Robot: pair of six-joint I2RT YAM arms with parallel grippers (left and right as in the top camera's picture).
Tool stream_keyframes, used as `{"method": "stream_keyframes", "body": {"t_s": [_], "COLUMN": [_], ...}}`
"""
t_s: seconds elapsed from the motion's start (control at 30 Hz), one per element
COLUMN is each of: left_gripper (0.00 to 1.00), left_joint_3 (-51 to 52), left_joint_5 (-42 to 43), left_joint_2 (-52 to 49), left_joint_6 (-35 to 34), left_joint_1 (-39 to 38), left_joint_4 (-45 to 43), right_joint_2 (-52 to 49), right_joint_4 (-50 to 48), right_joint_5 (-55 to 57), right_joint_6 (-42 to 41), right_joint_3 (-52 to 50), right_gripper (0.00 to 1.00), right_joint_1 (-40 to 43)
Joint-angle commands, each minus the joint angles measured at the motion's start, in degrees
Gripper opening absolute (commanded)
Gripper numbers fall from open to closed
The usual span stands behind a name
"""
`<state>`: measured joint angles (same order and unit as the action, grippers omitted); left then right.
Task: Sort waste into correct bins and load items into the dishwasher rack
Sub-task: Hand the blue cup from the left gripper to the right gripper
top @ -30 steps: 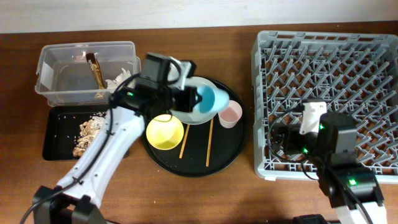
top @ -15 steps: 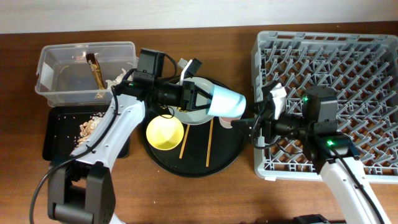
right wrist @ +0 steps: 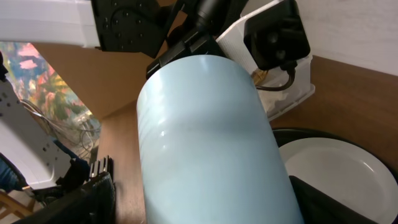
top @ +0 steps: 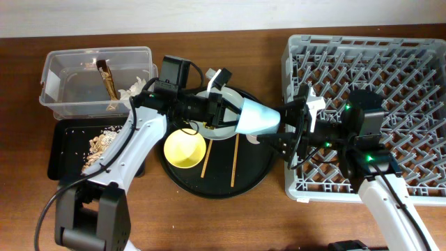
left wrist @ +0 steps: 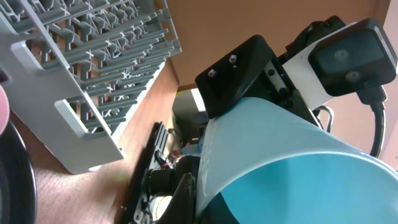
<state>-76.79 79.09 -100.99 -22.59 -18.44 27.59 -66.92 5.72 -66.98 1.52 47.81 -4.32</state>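
My left gripper (top: 226, 113) is shut on the rim of the blue cup (top: 258, 118) and holds it on its side above the round black tray, base pointing right. My right gripper (top: 289, 132) is open, with a finger on either side of the cup's base. In the left wrist view the cup (left wrist: 298, 162) fills the frame beside my finger (left wrist: 202, 199). In the right wrist view the cup (right wrist: 211, 137) lies between my spread fingers (right wrist: 214, 208). The pale green plate (top: 217, 132), yellow bowl (top: 185, 148) and two chopsticks (top: 235, 159) lie on the tray. The pink cup (top: 254, 139) is mostly hidden.
The grey dishwasher rack (top: 390, 70) stands at the right. The clear tub (top: 70, 77) at the back left holds the wrapper stick (top: 106, 78) and tissue (top: 136, 87). The shallow black tray (top: 63, 150) holds food scraps (top: 101, 143). The round black tray (top: 258, 171) sits in the middle.
My left gripper lifted the blue cup off the plate and carried it right, tipped on its side. My right gripper moved left from the rack to the cup's base.
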Motion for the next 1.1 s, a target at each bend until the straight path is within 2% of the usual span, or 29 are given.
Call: {"method": "stream_keyframes", "body": {"t_s": [0.0, 0.17, 0.23, 0.3, 0.5, 0.53, 0.6, 0.7, 0.77, 0.87, 0.93, 1.07], "left_gripper": [0.01, 0.00, 0.01, 0.00, 0.01, 0.14, 0.47, 0.59, 0.64, 0.65, 0.65, 0.65], "left_joint_3": [-0.1, -0.1, -0.1, -0.1, -0.1, -0.1, -0.1, -0.1, -0.2, -0.2, -0.2, -0.2], "left_joint_5": [0.9, 0.9, 0.9, 0.9, 0.4, -1.6, -9.0, -27.5, -39.8, -51.8, -60.5, -66.5], "left_joint_2": [-0.6, -0.6, -0.6, -0.6, -0.6, -0.6, -0.6, -0.6, -0.2, 1.9, 5.4, 9.0], "left_joint_6": [-1.4, -1.4, -1.4, -1.4, -1.4, -1.4, 0.0, 3.2, 4.5, 6.7, 9.0, 9.5], "left_joint_1": [-1.3, -1.7, -1.7, -1.7, -1.7, -1.7, -1.7, -0.8, 0.7, 4.2, 7.4, 8.9], "left_joint_4": [-0.2, -0.2, -0.2, -0.2, -0.2, -0.2, 0.3, 5.8, 11.4, 18.6, 23.1, 25.3], "right_joint_2": [0.0, 0.0, 0.0, 0.0, 0.0, 0.0, 0.0, 0.0, 0.0, 0.0, 0.1, 0.0], "right_joint_4": [-0.2, -0.2, -0.2, -0.2, 0.1, 0.5, 2.8, 9.8, 14.5, 20.7, 29.8, 42.6], "right_joint_5": [-1.4, -1.4, -1.4, -1.4, -1.4, -1.4, -0.1, 9.1, 16.8, 25.4, 37.4, 54.9], "right_joint_6": [0.0, 0.0, 0.0, 0.0, 0.0, 0.0, 0.0, 0.0, 0.0, 0.0, 0.0, 0.0], "right_joint_3": [0.7, 0.7, 0.7, 0.7, 0.7, 0.7, 0.7, 0.7, 0.7, 1.6, 6.6, 18.5], "right_gripper": [0.85, 0.74, 0.73, 0.66, 0.61, 0.61, 0.61, 0.57, 0.56, 0.55, 0.55, 0.47], "right_joint_1": [0.2, 0.2, 0.2, 0.2, 0.2, 0.2, 0.2, 0.2, 0.2, 0.3, 0.3, 0.3]}}
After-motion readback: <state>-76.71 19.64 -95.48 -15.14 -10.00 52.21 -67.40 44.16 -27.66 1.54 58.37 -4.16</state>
